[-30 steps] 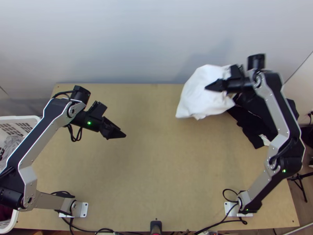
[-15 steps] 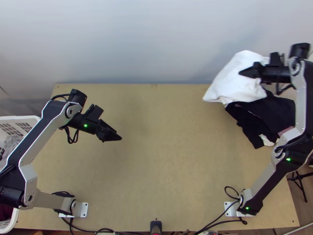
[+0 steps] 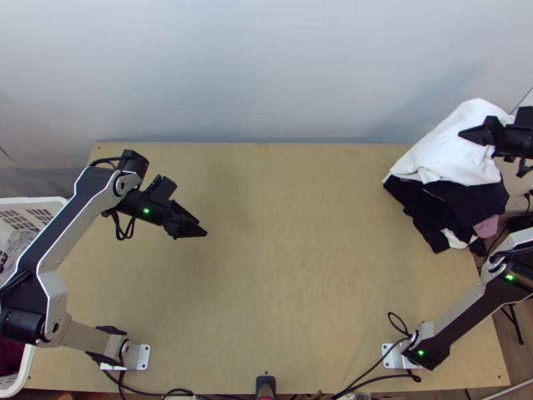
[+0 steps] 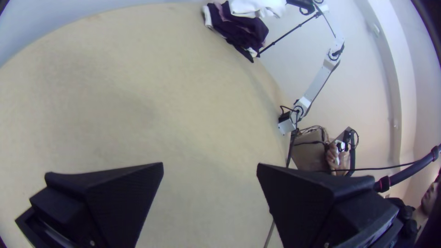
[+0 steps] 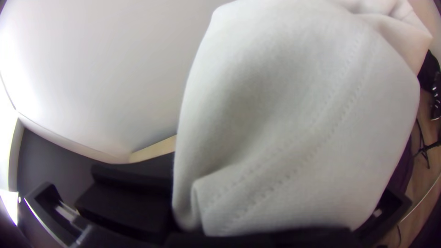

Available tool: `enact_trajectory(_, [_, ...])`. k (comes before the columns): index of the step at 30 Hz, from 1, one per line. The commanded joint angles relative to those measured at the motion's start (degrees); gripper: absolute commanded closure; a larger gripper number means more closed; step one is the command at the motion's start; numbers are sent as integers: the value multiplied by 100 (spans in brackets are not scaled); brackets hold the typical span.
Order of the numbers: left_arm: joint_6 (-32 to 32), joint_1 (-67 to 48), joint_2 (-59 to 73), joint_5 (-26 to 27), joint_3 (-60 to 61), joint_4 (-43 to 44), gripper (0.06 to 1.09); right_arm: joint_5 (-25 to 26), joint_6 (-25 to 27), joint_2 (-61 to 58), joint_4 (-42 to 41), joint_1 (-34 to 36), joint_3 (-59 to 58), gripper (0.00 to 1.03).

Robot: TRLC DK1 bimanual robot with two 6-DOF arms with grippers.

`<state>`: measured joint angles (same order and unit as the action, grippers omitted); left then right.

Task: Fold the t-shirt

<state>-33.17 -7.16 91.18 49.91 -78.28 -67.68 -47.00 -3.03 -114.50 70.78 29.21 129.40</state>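
Note:
At the table's far right corner in the top view, my right gripper [image 3: 472, 136] is shut on the white shirt [image 3: 446, 150], which hangs bunched over a dark clothes pile [image 3: 460, 200]. In the right wrist view, the white cloth [image 5: 294, 115] bulges up from my right gripper [image 5: 262, 236], with a stitched seam showing; its fingertips are covered. My left gripper [image 3: 198, 230] is above the table's left half, away from the cloth. Its two fingers stand wide apart in the left wrist view, where the left gripper [image 4: 210, 166] holds nothing.
A white basket [image 3: 33, 203] with clothes stands off the table's left side. The bare wooden table [image 3: 286, 267] spreads between the arms, with a wall [image 3: 253, 73] behind its far edge. Black cables [image 3: 373, 380] run along the near edge. A person's hand [image 4: 337, 156] is beyond the table.
My right gripper has carried the white shirt rightward, from the far right-centre to over the dark pile, uncovering more of the table. The left arm has shifted only slightly.

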Motion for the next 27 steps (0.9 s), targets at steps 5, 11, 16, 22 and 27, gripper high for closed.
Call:
enact_trajectory(5, [-445, 188, 357, 1, -275, -281, 10, -37, 109, -372, -73, 296, -29, 100])
enact_trajectory(11, [-594, 276, 419, 1, -284, -386, 10, -46, 145, -635, -197, 357, -91, 100])
enact_trajectory(16, [-682, 303, 454, 1, -275, -439, 10, -37, 250, -873, -205, 498, -179, 100])
enact_trajectory(22, [-691, 303, 480, 1, -258, -439, 10, 16, 355, -1083, -223, 761, -495, 94])
enact_trajectory(27, [-700, 320, 489, 1, -249, -439, 10, 253, 426, -1119, -223, 972, -583, 71])
